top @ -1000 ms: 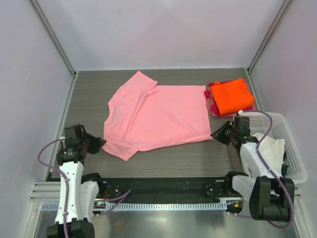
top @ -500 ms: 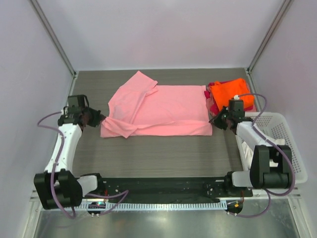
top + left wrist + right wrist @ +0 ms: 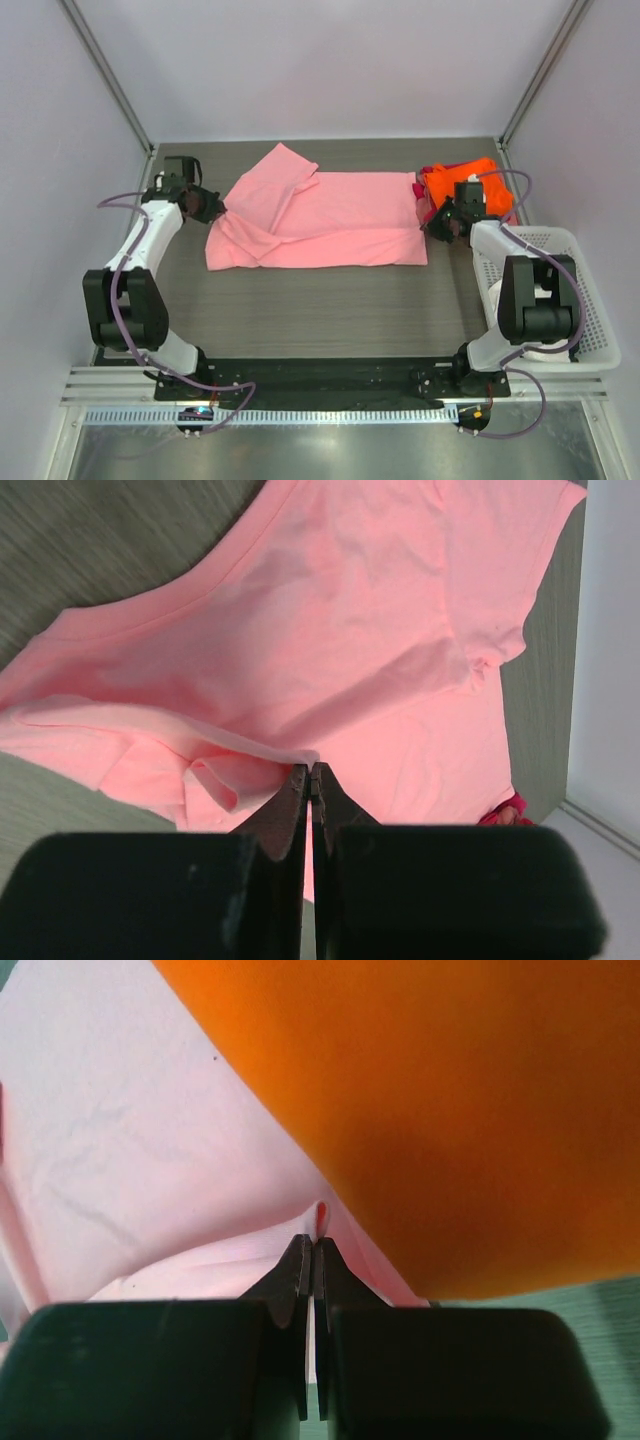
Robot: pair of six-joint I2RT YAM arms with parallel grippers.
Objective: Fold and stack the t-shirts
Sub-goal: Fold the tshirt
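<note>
The basket [image 3: 592, 318] sits lower right, apart from the fold. Mid-frame the pink shirt [image 3: 330, 225] lies across the table, its near edge doubled over toward the back. The left gripper [image 3: 212, 205] and right gripper [image 3: 441, 226] are both shut, each pinching one end of that edge. Best to carry both ends level, cloth taut, and lay the hem straight before letting go. Upper right, the orange shirt [image 3: 452, 180] lies just beside the right gripper; avoid dragging it.

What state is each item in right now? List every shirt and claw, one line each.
pink t-shirt: near half folded over, both ends pinched.
orange t-shirt: folded, lying on magenta t-shirt.
left claw: shut on pink t-shirt.
right claw: shut on pink t-shirt.
</note>
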